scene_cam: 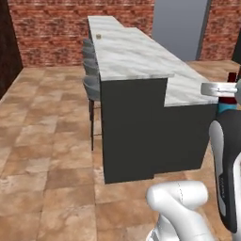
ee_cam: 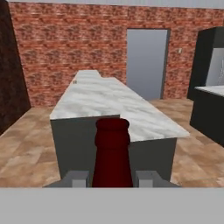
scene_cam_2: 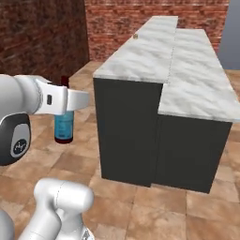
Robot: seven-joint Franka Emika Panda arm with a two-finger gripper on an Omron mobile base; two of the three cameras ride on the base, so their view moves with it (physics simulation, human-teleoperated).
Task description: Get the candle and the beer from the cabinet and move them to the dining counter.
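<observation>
Left base view has the gripper [scene_cam: 225, 90] way over at the right edge, clamped on the beer [scene_cam: 230, 77] just off the near end of the dining counter [scene_cam: 132, 56]; right base view shows the blue-labelled beer [scene_cam_2: 64, 124] held upright above the floor, beside that counter's [scene_cam_2: 187, 70] dark base; hand view puts its dark-red neck [ee_cam: 112, 151] snug between both fingers [ee_cam: 78, 178], with the candle [ee_cam: 75, 81] tiny on the far end.
</observation>
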